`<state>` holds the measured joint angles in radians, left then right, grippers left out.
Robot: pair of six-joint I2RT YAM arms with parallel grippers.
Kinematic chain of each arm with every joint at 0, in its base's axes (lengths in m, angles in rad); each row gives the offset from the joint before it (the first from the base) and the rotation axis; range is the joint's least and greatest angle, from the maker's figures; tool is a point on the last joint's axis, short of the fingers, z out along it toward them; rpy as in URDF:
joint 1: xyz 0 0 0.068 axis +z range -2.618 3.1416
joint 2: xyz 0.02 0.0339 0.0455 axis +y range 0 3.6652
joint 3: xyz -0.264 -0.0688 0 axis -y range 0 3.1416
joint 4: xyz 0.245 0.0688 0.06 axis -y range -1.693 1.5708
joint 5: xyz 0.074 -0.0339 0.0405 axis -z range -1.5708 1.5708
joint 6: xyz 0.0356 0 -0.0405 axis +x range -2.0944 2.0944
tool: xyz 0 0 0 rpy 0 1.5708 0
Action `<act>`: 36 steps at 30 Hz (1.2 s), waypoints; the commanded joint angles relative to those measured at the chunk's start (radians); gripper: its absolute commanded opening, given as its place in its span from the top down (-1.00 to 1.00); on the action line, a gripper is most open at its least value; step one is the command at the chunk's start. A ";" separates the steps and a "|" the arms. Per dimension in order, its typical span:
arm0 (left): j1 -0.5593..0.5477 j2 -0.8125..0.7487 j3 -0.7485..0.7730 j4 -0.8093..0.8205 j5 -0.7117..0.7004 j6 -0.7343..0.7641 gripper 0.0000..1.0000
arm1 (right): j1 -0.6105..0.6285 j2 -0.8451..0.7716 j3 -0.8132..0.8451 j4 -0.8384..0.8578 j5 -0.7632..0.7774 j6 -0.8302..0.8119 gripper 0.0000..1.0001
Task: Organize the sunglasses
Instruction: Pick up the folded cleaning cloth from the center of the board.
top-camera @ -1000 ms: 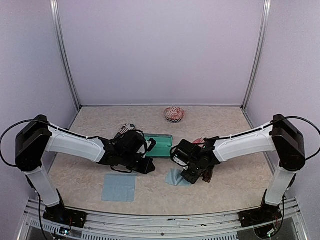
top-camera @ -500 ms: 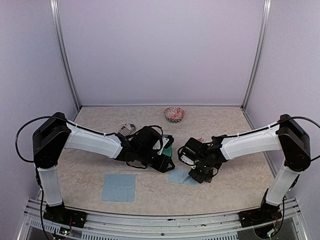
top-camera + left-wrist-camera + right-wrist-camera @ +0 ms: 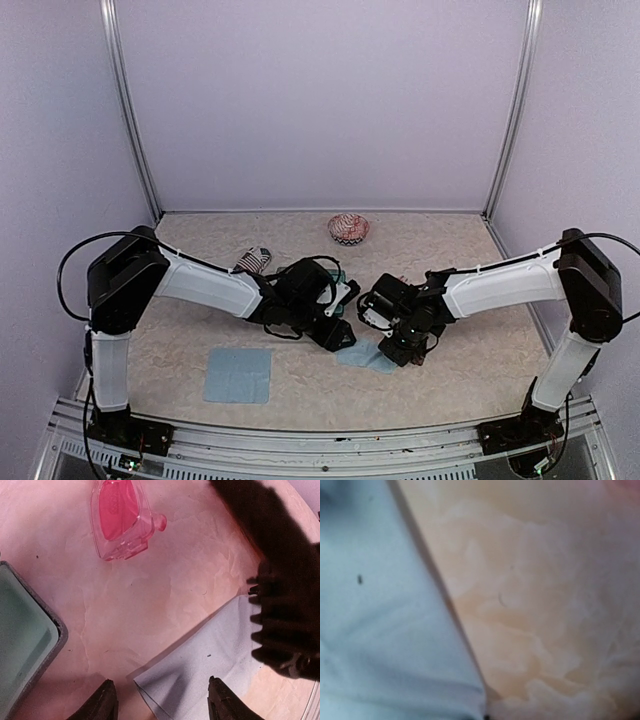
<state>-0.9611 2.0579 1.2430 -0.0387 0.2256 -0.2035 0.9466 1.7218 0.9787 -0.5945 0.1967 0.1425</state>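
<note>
Two grippers crowd over one light blue cloth (image 3: 215,665) lying flat on the table (image 3: 165,595). The left gripper (image 3: 163,702) hangs above the cloth's corner, its fingers spread wide with nothing between them. That pose suggests it is lining up to pinch the corner. The right gripper (image 3: 398,350) sits low at the cloth's opposite edge. Whether its fingers are parted or closed cannot be told, since no view shows them clearly.

The pink-red sunglasses (image 3: 119,520) lie folded beyond the cloth, apart from it and on bare table. The teal case (image 3: 22,640) lies open to one side of the cloth, probably waiting to receive a pair. Only the left wrist view shows both of these plainly, because in the top view the arms cover most of them. The right wrist view is blurred and very close, showing just the cloth's edge against the table. The darker pair shows only partly, beside the right gripper. The top view alone shows a second cloth (image 3: 238,374) lying well apart from the first.
</note>
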 commanded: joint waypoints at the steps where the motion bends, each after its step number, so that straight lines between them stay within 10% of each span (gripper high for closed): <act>1: 0.002 0.032 0.034 0.000 0.026 0.045 -0.20 | -0.003 0.007 -0.034 -0.083 -0.058 0.002 1.00; 23: -0.006 0.063 0.004 0.041 0.108 0.039 0.98 | -0.005 0.003 -0.019 -0.072 -0.084 0.027 1.00; 36: 0.048 -0.105 -0.149 0.174 0.168 -0.046 1.00 | -0.007 -0.037 0.004 0.022 -0.179 0.034 1.00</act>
<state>-0.9344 2.0300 1.1362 0.0696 0.3588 -0.2108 0.9413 1.7103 0.9787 -0.5858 0.0811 0.1707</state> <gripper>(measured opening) 0.008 0.003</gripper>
